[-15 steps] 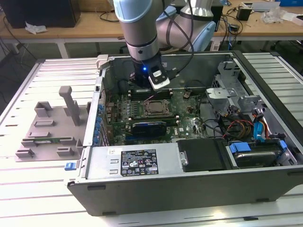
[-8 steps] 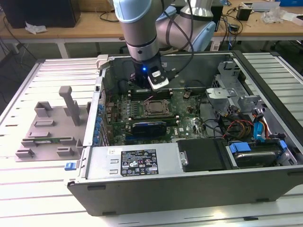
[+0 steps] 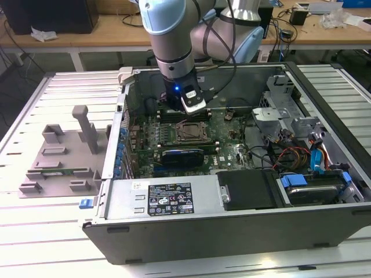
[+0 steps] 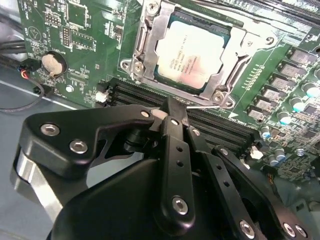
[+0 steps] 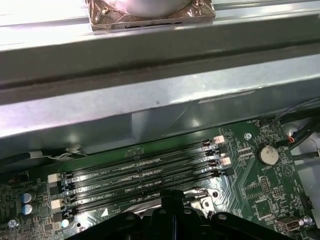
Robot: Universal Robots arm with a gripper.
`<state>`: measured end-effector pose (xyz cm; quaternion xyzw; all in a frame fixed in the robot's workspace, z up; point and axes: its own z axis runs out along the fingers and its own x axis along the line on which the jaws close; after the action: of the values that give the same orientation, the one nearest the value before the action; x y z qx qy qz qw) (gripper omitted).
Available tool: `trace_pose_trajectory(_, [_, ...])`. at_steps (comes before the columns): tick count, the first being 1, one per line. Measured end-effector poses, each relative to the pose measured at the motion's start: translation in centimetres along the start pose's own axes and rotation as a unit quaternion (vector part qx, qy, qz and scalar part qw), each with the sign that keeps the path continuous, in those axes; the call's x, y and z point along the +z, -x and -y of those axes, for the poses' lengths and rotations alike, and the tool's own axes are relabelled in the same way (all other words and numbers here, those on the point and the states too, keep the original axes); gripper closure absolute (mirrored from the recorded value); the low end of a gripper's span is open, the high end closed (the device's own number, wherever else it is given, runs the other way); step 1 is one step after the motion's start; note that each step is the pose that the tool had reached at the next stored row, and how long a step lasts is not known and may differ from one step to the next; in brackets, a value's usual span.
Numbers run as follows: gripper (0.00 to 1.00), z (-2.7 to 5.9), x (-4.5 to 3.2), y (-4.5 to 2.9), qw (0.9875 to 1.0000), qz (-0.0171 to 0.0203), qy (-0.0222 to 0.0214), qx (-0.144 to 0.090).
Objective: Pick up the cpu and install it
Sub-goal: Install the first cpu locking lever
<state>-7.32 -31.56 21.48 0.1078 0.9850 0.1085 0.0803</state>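
Note:
The cpu (image 4: 192, 50), a small square chip with a pale silver top, lies flat in the motherboard socket, framed by the metal socket bracket (image 4: 141, 47). In the second wrist view my gripper (image 4: 173, 106) hovers just beside the socket's edge, over the black memory slots. Its black fingers (image 4: 175, 145) are pressed together with nothing between them. In the exterior view the gripper (image 3: 194, 110) hangs inside the open computer case, just behind the socket (image 3: 191, 132). The first wrist view shows the fingertips (image 5: 172, 200) above the memory slots (image 5: 140, 172).
The case wall (image 3: 232, 231) surrounds the board. A black expansion card (image 3: 182, 155) lies in front of the socket. Drive cages and coloured cables (image 3: 295, 153) fill the exterior view's right. A grey fixture (image 3: 64, 156) sits on the table at its left. A coin battery (image 4: 52, 62) is on the board.

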Motion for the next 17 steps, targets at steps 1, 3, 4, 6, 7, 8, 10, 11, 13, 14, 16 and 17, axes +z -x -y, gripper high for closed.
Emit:
trace_pose_trajectory(1, [0.89, 0.03, 0.13, -0.01, 1.0000, 0.0007, 0.0000, 0.001])
trace_pose_trajectory(3, [0.89, 0.00, 0.26, -0.03, 1.0000, 0.0013, -0.0001, 0.002])
trace_pose_trajectory(4, [0.89, -0.07, 0.33, -0.05, 1.0000, 0.0016, -0.0002, 0.002])
trace_pose_trajectory(6, [0.89, -0.31, 0.46, -0.12, 1.0000, 0.0019, -0.0004, 0.003])
trace_pose_trajectory(7, [0.89, -0.41, 0.51, -0.16, 1.0000, 0.0021, -0.0008, 0.005])
trace_pose_trajectory(8, [0.89, -0.46, 0.55, -0.17, 1.0000, 0.0026, -0.0014, 0.006])
trace_pose_trajectory(10, [0.89, -0.47, 0.60, -0.16, 0.9999, 0.0037, -0.0027, 0.009])
trace_pose_trajectory(11, [0.89, -0.47, 0.61, -0.16, 0.9999, 0.0044, -0.0038, 0.011])
trace_pose_trajectory(13, [0.89, -0.46, 0.67, -0.17, 0.9998, 0.0068, -0.0082, 0.017])
trace_pose_trajectory(14, [0.89, -0.45, 0.70, -0.17, 0.9997, 0.0084, -0.0109, 0.020])
trace_pose_trajectory(16, [0.89, -0.44, 0.77, -0.18, 0.9994, 0.0127, -0.0202, 0.026])
trace_pose_trajectory(17, [0.89, -0.45, 0.78, -0.19, 0.9993, 0.0135, -0.0211, 0.028])
